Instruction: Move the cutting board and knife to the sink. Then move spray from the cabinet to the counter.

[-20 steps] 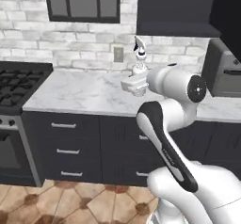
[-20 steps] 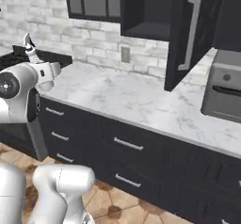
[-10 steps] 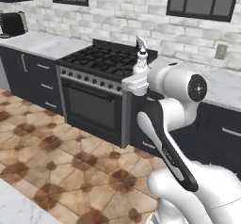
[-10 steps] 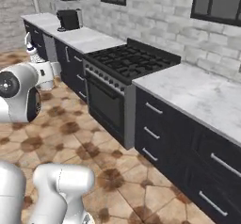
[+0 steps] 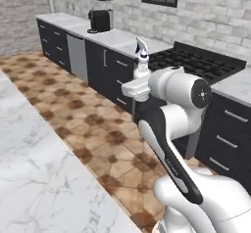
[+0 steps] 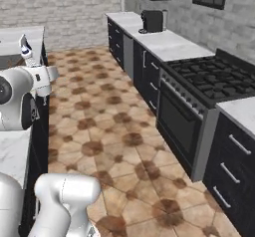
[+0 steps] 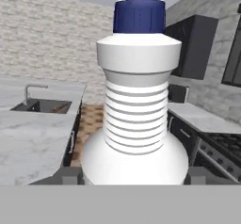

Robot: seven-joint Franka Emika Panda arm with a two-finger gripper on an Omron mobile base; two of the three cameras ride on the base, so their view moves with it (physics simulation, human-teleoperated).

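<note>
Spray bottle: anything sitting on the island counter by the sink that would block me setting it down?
Nothing visible does. The gripper holds the spray bottle upright, and in the hand view the white marble counter beyond it looks bare up to the sink.

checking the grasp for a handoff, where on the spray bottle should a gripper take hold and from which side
Probably low on the spray bottle, at the wide rounded base under the ribbed waist, coming in level from the side. It stands upright, and the gripper holds it there now, a finger either side. The narrow blue-collared neck and trigger on top look more awkward to pinch.
</note>
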